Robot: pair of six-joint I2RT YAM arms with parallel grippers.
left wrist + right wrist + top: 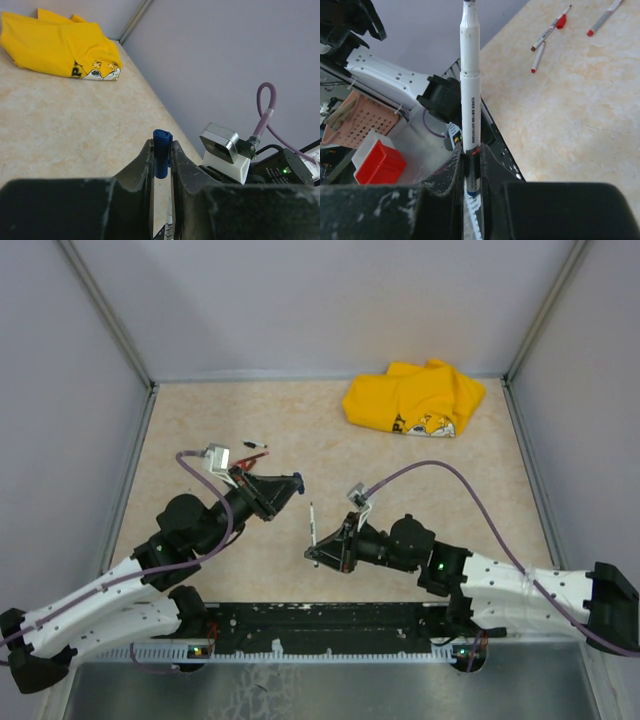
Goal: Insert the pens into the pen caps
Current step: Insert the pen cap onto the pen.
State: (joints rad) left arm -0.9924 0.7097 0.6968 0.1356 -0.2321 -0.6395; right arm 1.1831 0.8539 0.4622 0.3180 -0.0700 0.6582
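Pen point(470, 90), white barrel w/ dark bare tip, stood upright at centre of right wrist view, right claw point(471, 154) clamped on its lower end, where a bit of blue showed. Left claw point(161, 150) was pinched on a small blue cap point(161, 142) at lower centre of left wrist view, cap's top sticking above the fingertips. In top view both claws sat mid-frame, near each other but apart, left one up-left of the pen. Three loose pens point(551, 27) w/ red ends lay on table point(580, 110) at upper right of right wrist view. Yellow cloth point(400, 395) lay bunched at upper right of top view.
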